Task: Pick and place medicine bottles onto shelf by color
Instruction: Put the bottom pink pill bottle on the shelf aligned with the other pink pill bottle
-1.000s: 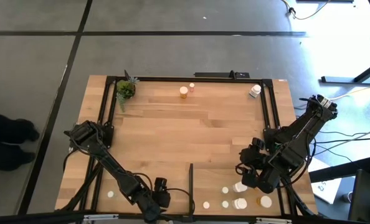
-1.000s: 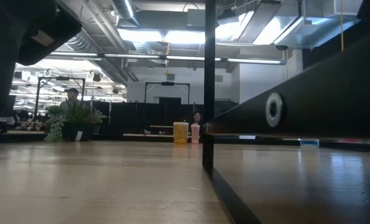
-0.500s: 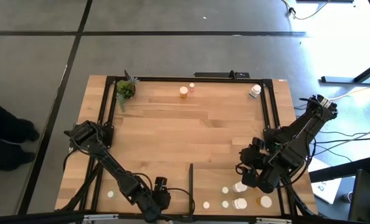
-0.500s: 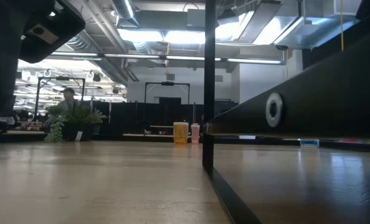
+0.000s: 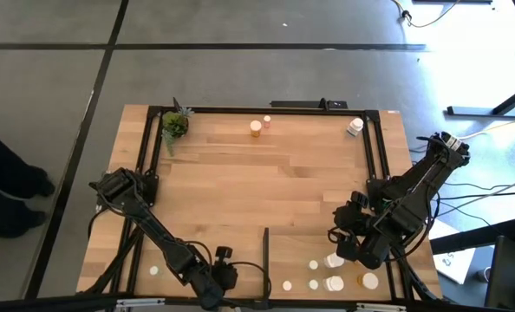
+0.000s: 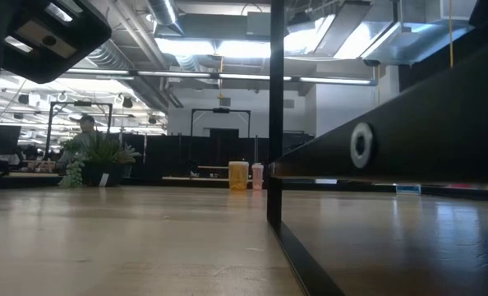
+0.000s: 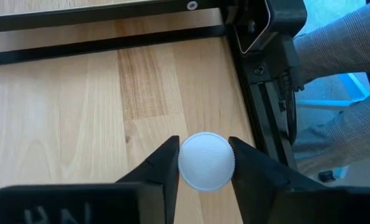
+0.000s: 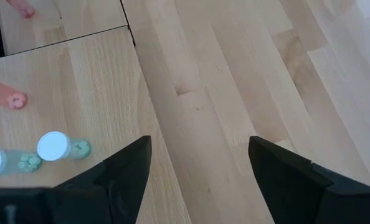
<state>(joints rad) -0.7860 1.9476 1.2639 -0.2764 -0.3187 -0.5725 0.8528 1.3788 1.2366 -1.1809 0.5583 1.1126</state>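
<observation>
White-capped medicine bottle (image 7: pixel 205 160) sitting near middle of table's near edge; I'm pinching its ribbed cap between left gripper (image 7: pixel 203 163) fingers. Judging light, rigid, smooth plastic; cap rim gripping best. Right gripper (image 8: pixel 197 163) spread, hovering near shelf (image 8: pixel 79 93).

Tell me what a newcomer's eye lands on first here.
The left gripper, near the middle of the table's near edge, has its fingers against both sides of a white bottle cap. The right gripper hangs open by the cluster of medicine bottles at the near right. A small potted plant stands at the far left corner.
</observation>
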